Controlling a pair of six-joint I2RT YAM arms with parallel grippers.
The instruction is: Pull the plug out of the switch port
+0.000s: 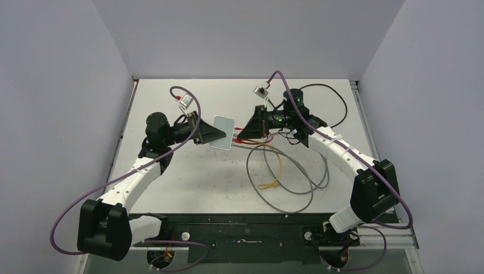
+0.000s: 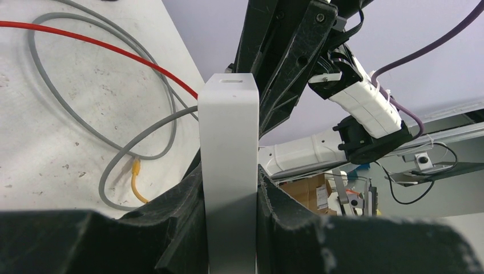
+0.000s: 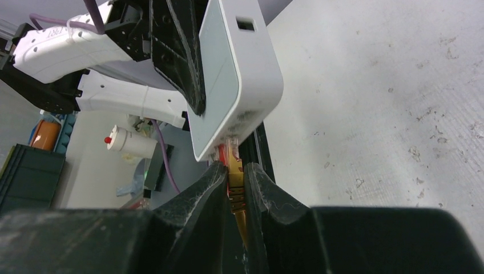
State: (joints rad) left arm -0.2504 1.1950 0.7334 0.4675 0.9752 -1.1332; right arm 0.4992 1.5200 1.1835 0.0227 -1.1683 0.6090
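The switch, a flat pale grey-white box [image 1: 222, 132], is held off the table at mid-table. My left gripper [image 1: 214, 135] is shut on its far edge; in the left wrist view the box [image 2: 228, 131] stands between both fingers [image 2: 182, 211]. My right gripper [image 1: 240, 137] is shut on a yellow plug [image 3: 235, 178] whose tip sits in a socket on the box's narrow edge [image 3: 240, 123]. A red plug [image 3: 221, 153] sits in the socket beside it. The box's other narrow side [image 3: 254, 51] shows one small slot.
A grey cable [image 1: 288, 191], a yellow cable [image 1: 275, 174] and a red cable [image 1: 258, 138] loop on the table below the right gripper. A black cable [image 1: 337, 97] lies at the back right. Grey walls enclose the table.
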